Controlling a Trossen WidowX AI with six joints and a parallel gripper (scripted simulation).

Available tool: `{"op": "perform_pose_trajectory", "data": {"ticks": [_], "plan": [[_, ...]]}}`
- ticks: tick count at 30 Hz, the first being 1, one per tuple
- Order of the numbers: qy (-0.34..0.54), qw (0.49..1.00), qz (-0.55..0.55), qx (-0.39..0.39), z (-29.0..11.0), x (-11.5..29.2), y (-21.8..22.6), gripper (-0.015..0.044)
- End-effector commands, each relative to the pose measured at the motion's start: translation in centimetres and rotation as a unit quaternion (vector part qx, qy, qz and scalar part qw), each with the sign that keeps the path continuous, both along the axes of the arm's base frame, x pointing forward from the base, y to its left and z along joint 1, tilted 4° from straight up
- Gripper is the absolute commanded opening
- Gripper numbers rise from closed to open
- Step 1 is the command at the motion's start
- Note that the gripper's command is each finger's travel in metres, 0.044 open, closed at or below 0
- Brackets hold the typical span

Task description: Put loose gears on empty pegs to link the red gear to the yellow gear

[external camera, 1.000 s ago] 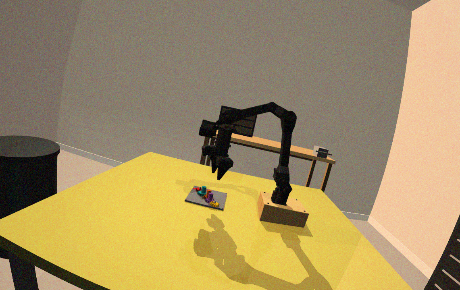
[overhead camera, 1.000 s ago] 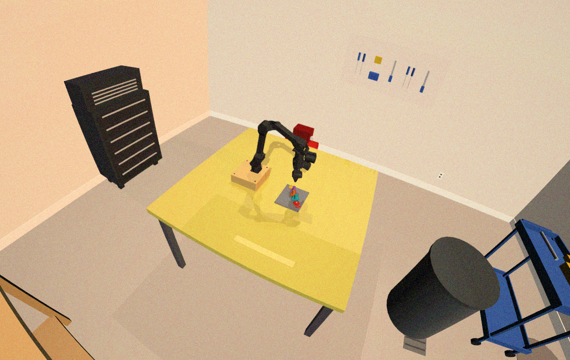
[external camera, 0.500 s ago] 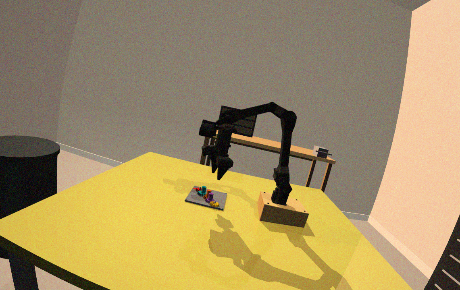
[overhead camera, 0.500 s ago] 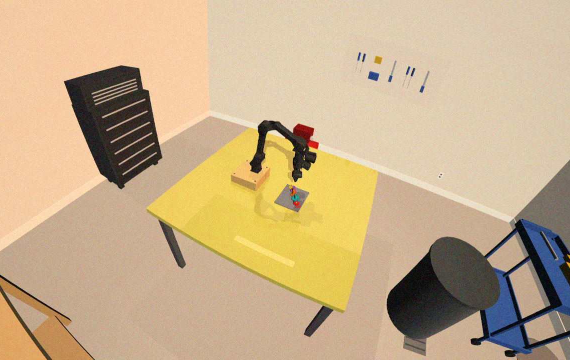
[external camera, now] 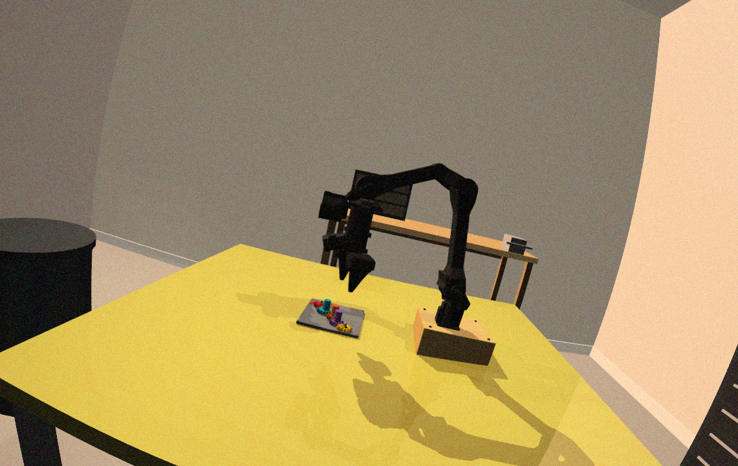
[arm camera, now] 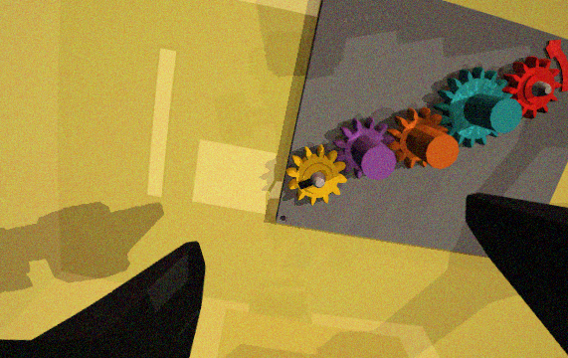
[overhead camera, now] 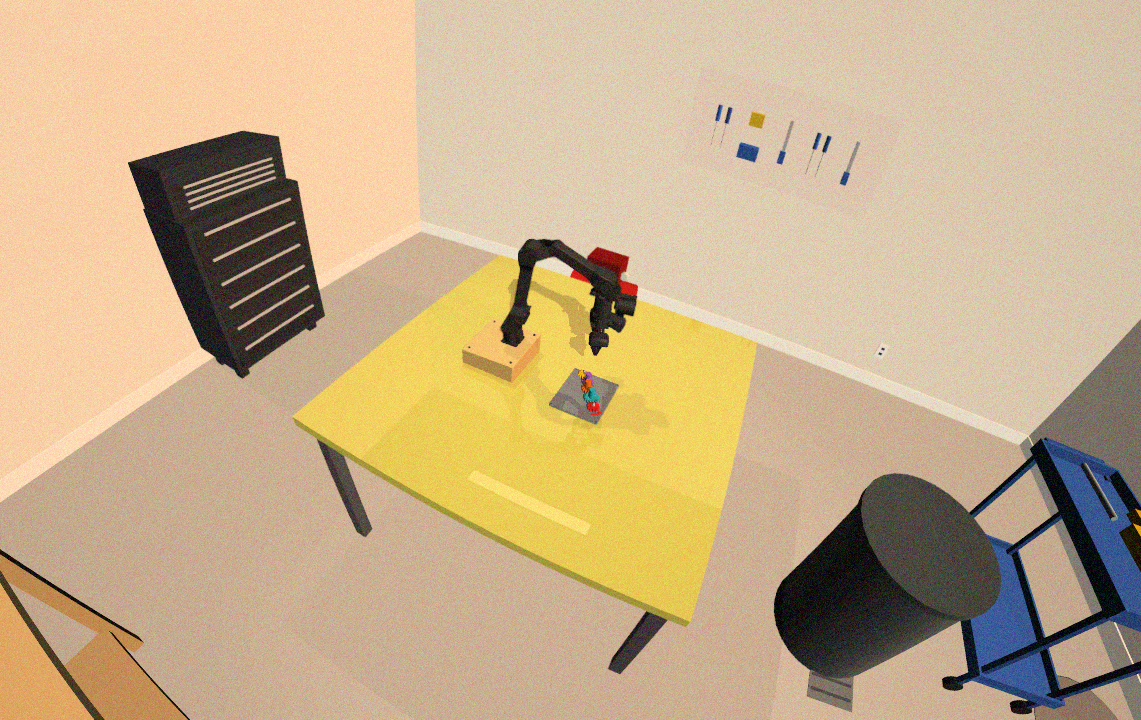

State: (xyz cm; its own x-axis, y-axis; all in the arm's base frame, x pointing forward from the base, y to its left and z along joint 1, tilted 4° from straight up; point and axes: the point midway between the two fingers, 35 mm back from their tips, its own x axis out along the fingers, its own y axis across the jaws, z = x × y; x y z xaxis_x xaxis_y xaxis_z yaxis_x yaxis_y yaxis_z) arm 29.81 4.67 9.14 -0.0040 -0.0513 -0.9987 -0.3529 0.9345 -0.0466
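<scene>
Three gears, teal [overhead camera: 592, 396] [external camera: 325, 307] [arm camera: 474, 109], orange [overhead camera: 587, 385] [external camera: 334, 310] [arm camera: 420, 139] and purple [overhead camera: 586, 377] [external camera: 337, 316] [arm camera: 367, 149], seem placed; the wide-open, empty claw [overhead camera: 595, 352] [external camera: 346, 285] [arm camera: 334, 232] should just stay away.

We look steeply down from high and far in top, obliquely across the table [overhead camera: 431, 429] [external camera: 244, 371] in exterior, closely down in wrist; all share the board [overhead camera: 567, 402] [external camera: 312, 325] [arm camera: 363, 209].
</scene>
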Motion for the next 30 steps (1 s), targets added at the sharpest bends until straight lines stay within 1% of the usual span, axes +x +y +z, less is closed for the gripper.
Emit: {"op": "perform_pose_trajectory", "data": {"ticks": [1,7,12,14,30], "plan": [[-0.006,1.0,0.005,0.001,0.8,-0.7,5.2,0.044],[0.001,1.0,0.003,0.01,2.0,-4.3,14.1,0.044],[0.007,1.0,0.001,0.013,2.8,-8.4,19.5,0.044],[0.008,1.0,0.001,0.013,2.9,-9.0,20.1,0.044],[0.008,1.0,0.001,0.013,2.9,-9.0,20.1,0.044]]}}
